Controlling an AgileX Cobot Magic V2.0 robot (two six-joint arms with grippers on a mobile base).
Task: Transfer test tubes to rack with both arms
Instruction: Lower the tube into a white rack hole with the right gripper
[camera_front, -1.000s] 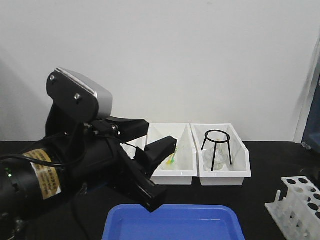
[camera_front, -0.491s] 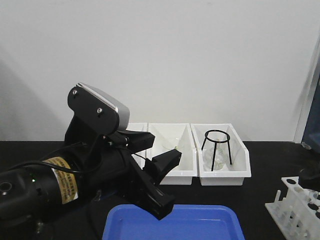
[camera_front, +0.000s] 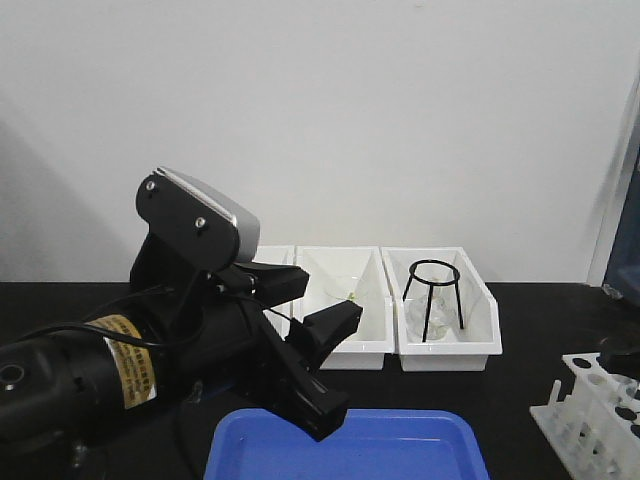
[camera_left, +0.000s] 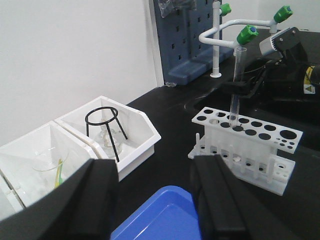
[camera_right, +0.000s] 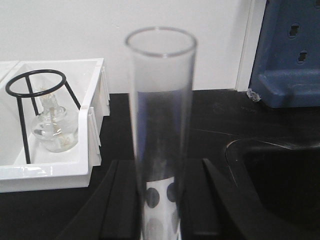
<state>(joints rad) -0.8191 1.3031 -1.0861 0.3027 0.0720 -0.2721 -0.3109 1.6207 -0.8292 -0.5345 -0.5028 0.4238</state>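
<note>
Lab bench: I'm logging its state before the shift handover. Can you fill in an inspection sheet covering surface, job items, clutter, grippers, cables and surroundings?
Surface: black table, no spills seen.
Job items: one test tube upright, lower end at a back-row hole of the white rack; no other tubes seen.
Clutter: blue tray at the front; white bins holding a wire stand over a flask, and a yellow-green dropper.
Grippers: left gripper open by the tray, holding nothing; right gripper shut on the tube.
Cables: one black cable looped along the left arm.
Surroundings: white wall, blue pegboard, tap with green knobs, sink.
</note>
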